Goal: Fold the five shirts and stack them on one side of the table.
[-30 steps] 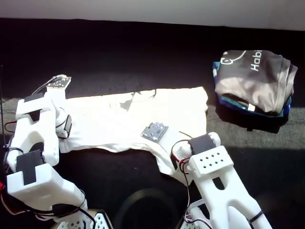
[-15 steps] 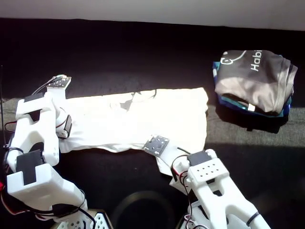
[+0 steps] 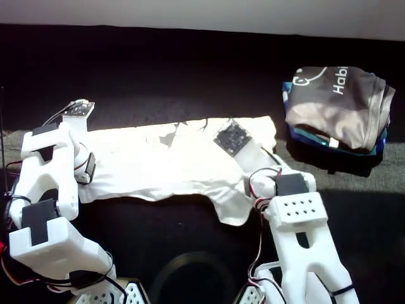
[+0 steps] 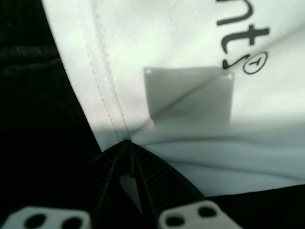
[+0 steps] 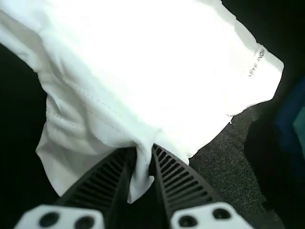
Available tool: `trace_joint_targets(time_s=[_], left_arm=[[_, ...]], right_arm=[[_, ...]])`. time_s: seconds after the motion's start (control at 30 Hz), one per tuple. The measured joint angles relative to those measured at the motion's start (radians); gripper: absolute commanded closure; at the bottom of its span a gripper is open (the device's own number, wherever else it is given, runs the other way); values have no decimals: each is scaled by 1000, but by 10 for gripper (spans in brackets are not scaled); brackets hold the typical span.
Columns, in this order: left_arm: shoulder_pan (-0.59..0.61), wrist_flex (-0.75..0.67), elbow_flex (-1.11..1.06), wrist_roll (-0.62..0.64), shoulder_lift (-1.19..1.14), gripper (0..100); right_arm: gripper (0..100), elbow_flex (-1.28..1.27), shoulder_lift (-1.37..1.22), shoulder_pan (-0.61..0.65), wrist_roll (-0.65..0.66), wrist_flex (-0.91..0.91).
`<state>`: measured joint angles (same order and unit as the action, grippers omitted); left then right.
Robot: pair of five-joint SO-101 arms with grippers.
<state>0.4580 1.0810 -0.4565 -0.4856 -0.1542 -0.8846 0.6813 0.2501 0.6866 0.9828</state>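
A white shirt [image 3: 171, 161] lies spread across the middle of the dark table. At the shirt's left edge, my left gripper [image 3: 88, 168] is shut on the hem. The left wrist view shows the left gripper [image 4: 126, 143] pinching the stitched hem of the white shirt [image 4: 190, 47]. My right gripper [image 3: 250, 166] is over the shirt's right part, at its near right corner. The right wrist view shows the right gripper [image 5: 143, 152] shut on a fold of the white shirt [image 5: 143, 71].
A stack of folded shirts stands at the far right, with a grey shirt [image 3: 338, 101] on top of a blue shirt [image 3: 304, 136]. The blue shirt [image 5: 290, 119] also appears beside the white cloth. The table [image 3: 158, 69] is dark beyond the shirt.
My right arm dipped toward the shirt's near hem, then swung up from its near right corner, taking cloth with it. The left arm has kept still.
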Motion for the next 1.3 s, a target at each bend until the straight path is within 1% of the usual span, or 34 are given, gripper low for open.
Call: trace_joint_targets(time_s=[0.1, 0.23, 0.5, 0.53, 0.6, 0.7, 0.83, 0.97, 1.07, 1.2, 1.3], left_arm=[[0, 0, 0, 0, 0, 991], [0, 0, 0, 0, 0, 991], [0, 0, 0, 0, 0, 991], [0, 0, 0, 0, 0, 991], [0, 0, 0, 0, 0, 991], [0, 0, 0, 0, 0, 991], [0, 0, 0, 0, 0, 991], [0, 0, 0, 0, 0, 991], [0, 0, 0, 0, 0, 991], [0, 0, 0, 0, 0, 991], [0, 0, 0, 0, 0, 991]], right_arm=[[991, 104, -117, 0, 0, -26], [991, 281, -368, 0, 0, -68], [981, 773, -921, -3, 0, -69], [964, 832, -982, -3, -9, -52], [896, 961, -1102, -3, -55, -5], [817, 1160, -1240, -9, -132, 103], [815, 1424, -1339, -35, -307, 203], [815, 1634, -1369, -74, -494, 273], [815, 1765, -1369, -89, -534, 377], [815, 1927, -1369, -94, -545, 555], [815, 2004, -1369, -83, -535, 611]])
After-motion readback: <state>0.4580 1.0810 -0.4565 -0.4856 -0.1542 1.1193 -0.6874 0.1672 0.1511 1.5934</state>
